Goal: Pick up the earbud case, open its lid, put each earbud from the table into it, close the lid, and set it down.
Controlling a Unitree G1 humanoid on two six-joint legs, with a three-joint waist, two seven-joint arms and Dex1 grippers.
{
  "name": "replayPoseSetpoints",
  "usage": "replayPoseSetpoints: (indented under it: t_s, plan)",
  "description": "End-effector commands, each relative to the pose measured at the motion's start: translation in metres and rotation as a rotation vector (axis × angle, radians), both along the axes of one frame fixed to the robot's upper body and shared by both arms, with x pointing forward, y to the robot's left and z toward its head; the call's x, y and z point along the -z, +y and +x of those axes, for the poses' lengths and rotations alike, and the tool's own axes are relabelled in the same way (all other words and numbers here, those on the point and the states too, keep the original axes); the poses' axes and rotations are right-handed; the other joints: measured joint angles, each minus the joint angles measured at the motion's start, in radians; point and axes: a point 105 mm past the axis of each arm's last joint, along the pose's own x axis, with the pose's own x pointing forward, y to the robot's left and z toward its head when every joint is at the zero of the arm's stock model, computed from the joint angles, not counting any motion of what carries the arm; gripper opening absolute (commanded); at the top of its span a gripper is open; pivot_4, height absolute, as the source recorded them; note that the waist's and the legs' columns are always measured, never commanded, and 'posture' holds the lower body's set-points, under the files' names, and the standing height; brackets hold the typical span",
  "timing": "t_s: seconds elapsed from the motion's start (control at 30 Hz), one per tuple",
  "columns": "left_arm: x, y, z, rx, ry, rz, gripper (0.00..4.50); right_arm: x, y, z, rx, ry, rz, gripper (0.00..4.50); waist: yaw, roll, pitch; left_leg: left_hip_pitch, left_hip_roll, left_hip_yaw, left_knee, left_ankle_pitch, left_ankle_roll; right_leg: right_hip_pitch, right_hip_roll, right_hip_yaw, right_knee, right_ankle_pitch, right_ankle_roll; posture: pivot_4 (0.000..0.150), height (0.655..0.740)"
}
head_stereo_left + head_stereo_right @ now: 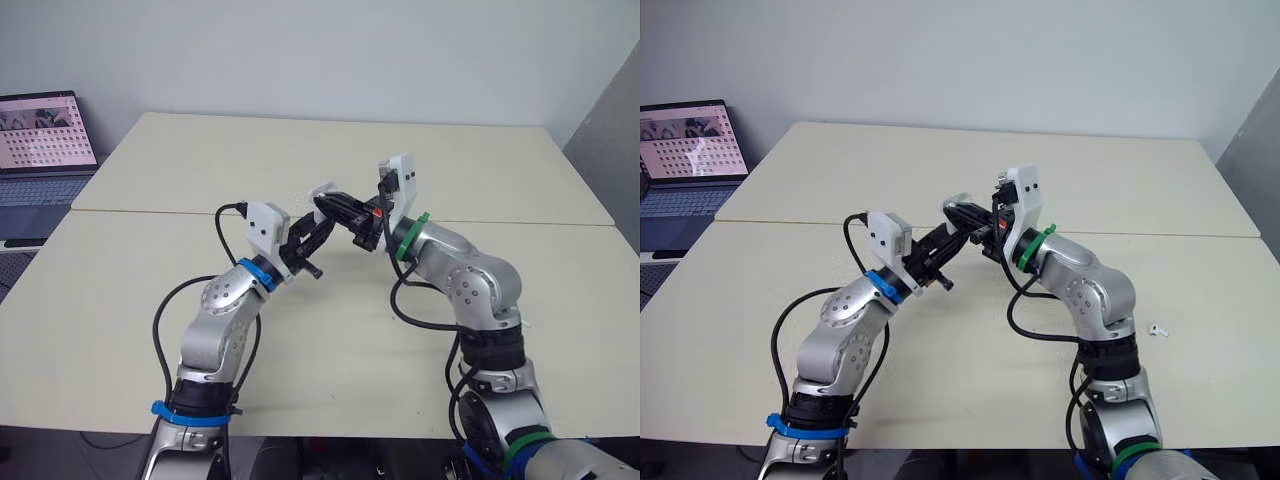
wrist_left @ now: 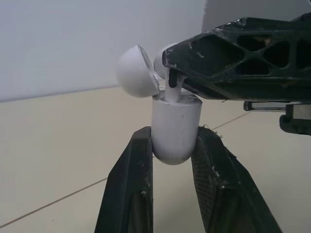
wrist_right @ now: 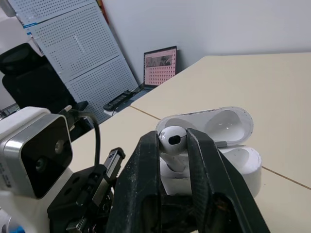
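Earbud case (image 2: 175, 128) in left gripper (image 1: 309, 240) meets right gripper's (image 1: 330, 207) earbud (image 3: 171, 139), table (image 1: 500, 170) edges distant.

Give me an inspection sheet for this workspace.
Surface: beige table, seam across it.
Job's things: earbud case held off the table, lid open; one earbud at its opening; second earbud lying on the table near the right arm.
Clutter: nothing seen.
Grippers: left gripper shut on the case; right gripper shut on the first earbud.
Cables: black cables loop along both arms.
Surroundings: open laptop off the table's left edge; pegboard beyond it.
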Motion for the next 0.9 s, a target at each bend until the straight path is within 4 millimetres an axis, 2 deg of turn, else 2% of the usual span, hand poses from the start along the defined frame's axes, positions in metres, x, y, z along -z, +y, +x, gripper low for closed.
replayPoseSetpoints:
  t_s: [0.03, 0.37, 0.4, 0.73, 0.9]
  plan:
    - [-0.032, 0.003, -0.005, -0.06, -0.158, -0.038, 0.72, 0.008, -0.005, 0.005, 0.066, 0.018, -0.024, 0.39, 0.0, 0.0, 0.0, 0.0, 0.0, 0.0, 0.0, 0.0, 0.0, 0.0, 0.0, 0.0, 0.0, 0.0, 0.0, 0.15, 0.74]
    - [-0.036, -0.002, -0.008, -0.067, -0.184, -0.037, 0.72, 0.015, -0.006, 0.009, 0.113, 0.055, -0.023, 0.39, 0.0, 0.0, 0.0, -0.001, 0.0, 0.0, 0.0, 0.0, 0.0, -0.001, 0.0, 0.0, 0.0, 0.0, 0.0, 0.15, 0.74]
    - [-0.036, -0.003, -0.009, -0.065, -0.184, -0.037, 0.72, 0.016, -0.006, 0.009, 0.114, 0.059, -0.022, 1.12, 0.0, 0.0, 0.0, -0.001, 0.0, 0.0, 0.0, 0.0, 0.0, -0.001, 0.0, 0.0, 0.0, 0.0, 0.0, 0.15, 0.74]
    - [-0.033, -0.006, -0.011, -0.043, -0.17, -0.042, 0.72, 0.012, -0.008, 0.011, 0.119, 0.045, -0.016, 4.49, 0.0, 0.0, 0.0, -0.002, 0.0, 0.0, 0.0, 0.0, 0.0, -0.001, 0.0, 0.0, -0.001, 0.0, 0.0, 0.15, 0.74]
    - [-0.029, -0.004, -0.011, -0.042, -0.152, -0.045, 0.72, 0.006, -0.007, 0.007, 0.087, 0.024, -0.007, 4.49, 0.0, 0.0, 0.0, -0.002, 0.0, 0.0, -0.001, 0.0, 0.0, -0.001, 0.0, 0.0, -0.002, 0.0, 0.0, 0.15, 0.74]
